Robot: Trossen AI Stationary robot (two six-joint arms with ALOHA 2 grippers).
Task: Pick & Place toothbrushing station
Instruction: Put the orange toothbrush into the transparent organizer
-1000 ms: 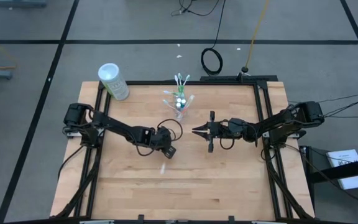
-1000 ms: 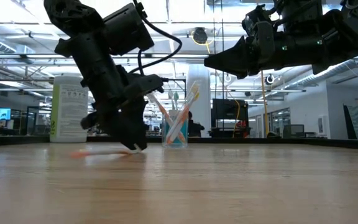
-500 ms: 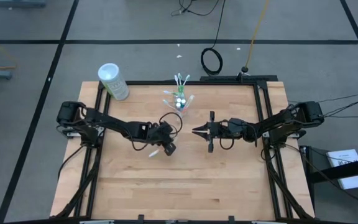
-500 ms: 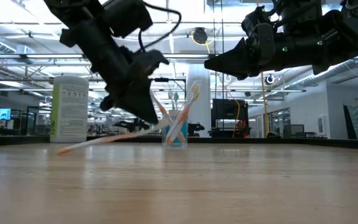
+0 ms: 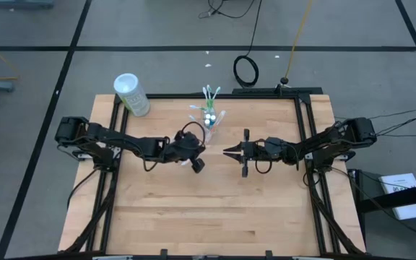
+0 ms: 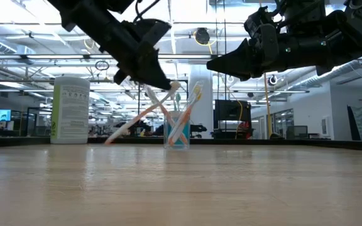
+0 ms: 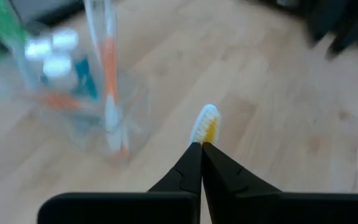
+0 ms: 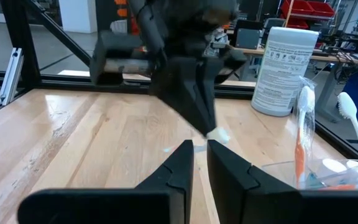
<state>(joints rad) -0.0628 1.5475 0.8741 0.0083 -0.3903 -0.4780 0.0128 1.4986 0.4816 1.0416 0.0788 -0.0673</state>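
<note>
A clear plastic cup [image 5: 209, 119] stands on its base near the table's far edge. It holds several white toothbrushes with green or orange accents and small blue tubes, and it also shows in the low view [image 6: 178, 130] and the left wrist view [image 7: 86, 106]. My left gripper [image 5: 196, 164] is shut on a white and orange toothbrush [image 6: 137, 118], raised just left of the cup. My right gripper [image 5: 226, 152] hovers above the table's middle, right of the cup. It is empty, with a narrow gap [image 8: 199, 152] between its fingers. My left gripper pinches the toothbrush just below its bristle head [image 7: 205, 124] between its two fingertips. The head sticks out past the tips. The fingers [image 6: 159, 75] slant down toward the table's right. The brush is lifted clear and tilted, its handle end [image 6: 110, 140] hanging low to the left.
A white cylindrical canister with green print [image 5: 132, 94] stands at the far left corner and also shows in the low view [image 6: 70, 110]. Bare wood [image 5: 208, 209] fills the near half of the table. A black frame [image 5: 305, 123] runs along the table's edges.
My left gripper has risen and moved toward the far edge and the cup, having shut on the toothbrush. The brush lay flat on the table a second ago. Its head end rose first while the handle tip trailed low. It now hangs tilted and clear of the wood.
</note>
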